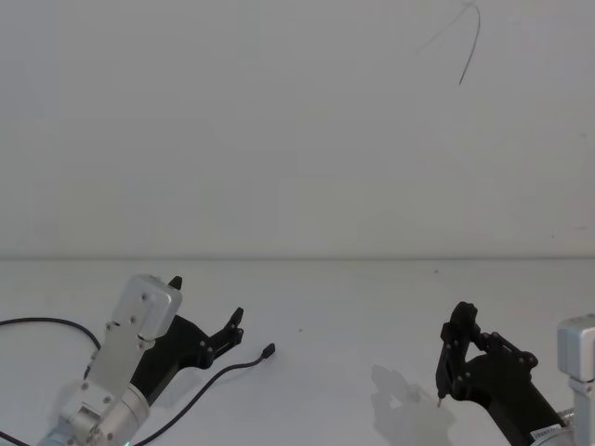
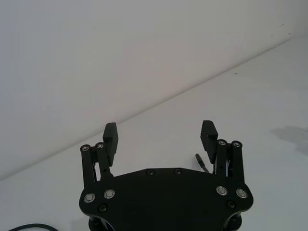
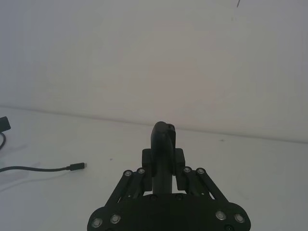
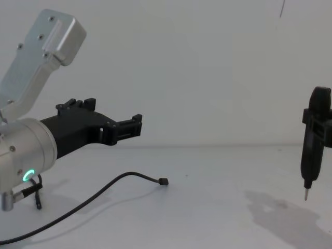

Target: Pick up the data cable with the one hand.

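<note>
data cable (image 1: 223,373) on table (image 1: 363,307), left gripper (image 1: 206,299) fingers (image 2: 111,137) spread above, right gripper (image 1: 440,390) apart

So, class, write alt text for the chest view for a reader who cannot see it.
The open left pincer hovers near a black data cable lying on a white table. The right pincer holds a black tool at the right edge, tip down.

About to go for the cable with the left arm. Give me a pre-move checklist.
1. Left gripper open: ok.
2. Data cable plug lying bare on the table: ok.
3. Plug between the jaws: not ok, it lies beside them.
4. Gripper down at cable height: not ok, it hangs above.
5. Right gripper away from cable: ok, shut on a black tool, far right.
6. Cable's other end free: cannot tell.
</note>
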